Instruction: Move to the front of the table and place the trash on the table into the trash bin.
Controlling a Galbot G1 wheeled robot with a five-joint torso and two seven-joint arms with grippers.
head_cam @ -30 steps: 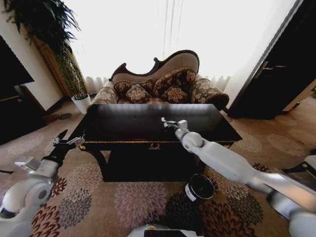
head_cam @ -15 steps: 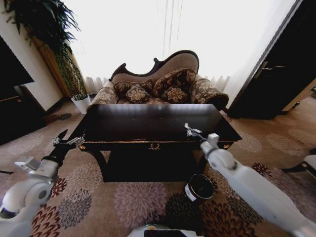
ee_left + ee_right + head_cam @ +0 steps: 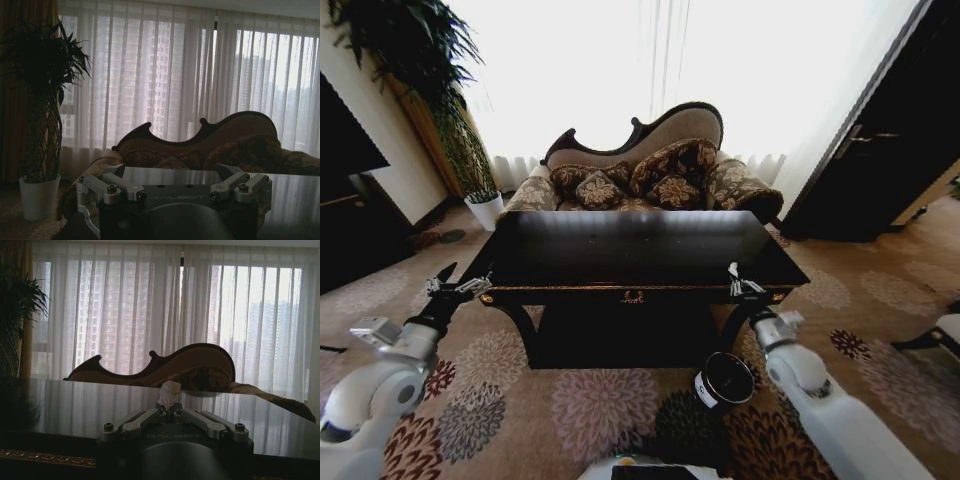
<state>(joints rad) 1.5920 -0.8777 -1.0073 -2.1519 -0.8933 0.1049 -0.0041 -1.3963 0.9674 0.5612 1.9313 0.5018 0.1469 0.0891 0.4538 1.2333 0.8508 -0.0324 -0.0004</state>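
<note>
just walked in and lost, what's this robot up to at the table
It is clearing trash off the dark table. The right claw is shut on a white paper wad at the table's front right corner, above and behind the round trash bin on the carpet. The left claw is open, waiting off the table's front left corner.

Right gripper [image 3: 167, 412]: fingertips mostly hidden behind own body in right wrist view; white wad [image 3: 169, 391] pinched there, lower part hidden. Same wad small but visible in head view. Left gripper [image 3: 175, 187]: fingertips cut off by own housing in left wrist view. Bin [image 3: 724, 379]: not hidden by right arm; label text too small to be read. Table's front legs clear against carpet.
</note>
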